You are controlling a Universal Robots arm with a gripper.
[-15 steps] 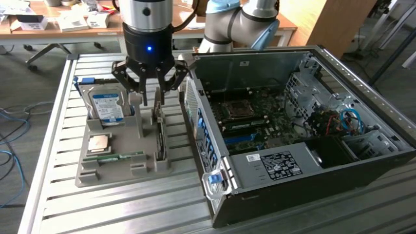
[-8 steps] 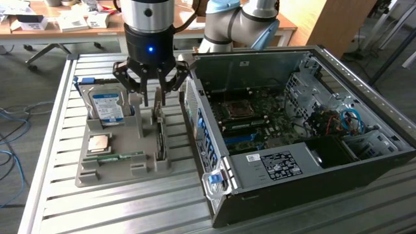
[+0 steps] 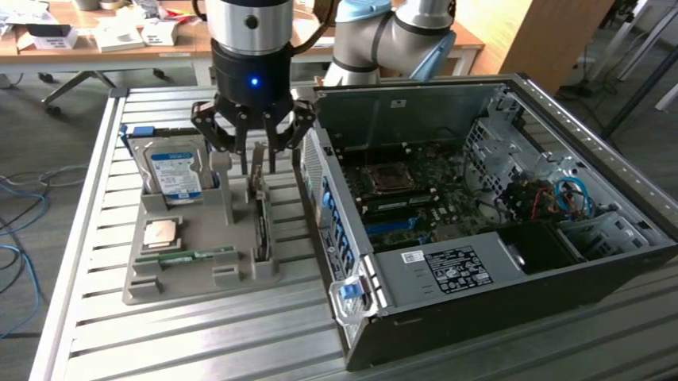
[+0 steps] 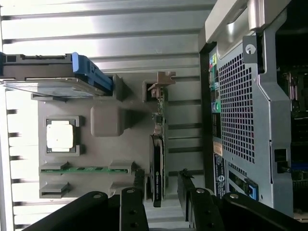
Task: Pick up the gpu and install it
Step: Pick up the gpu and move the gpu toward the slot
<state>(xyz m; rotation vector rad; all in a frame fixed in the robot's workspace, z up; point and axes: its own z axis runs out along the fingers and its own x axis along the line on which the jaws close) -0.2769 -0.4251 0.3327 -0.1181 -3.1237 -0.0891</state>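
Flanking the thin, flat gpu, the black hand stands spread.

Computer case just beside gpu

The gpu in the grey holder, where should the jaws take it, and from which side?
I'd grip the gpu by its exposed upper edge, coming straight down, one jaw on each flat face. It stands thin and edge-on in the holder slot, so only its top is free.
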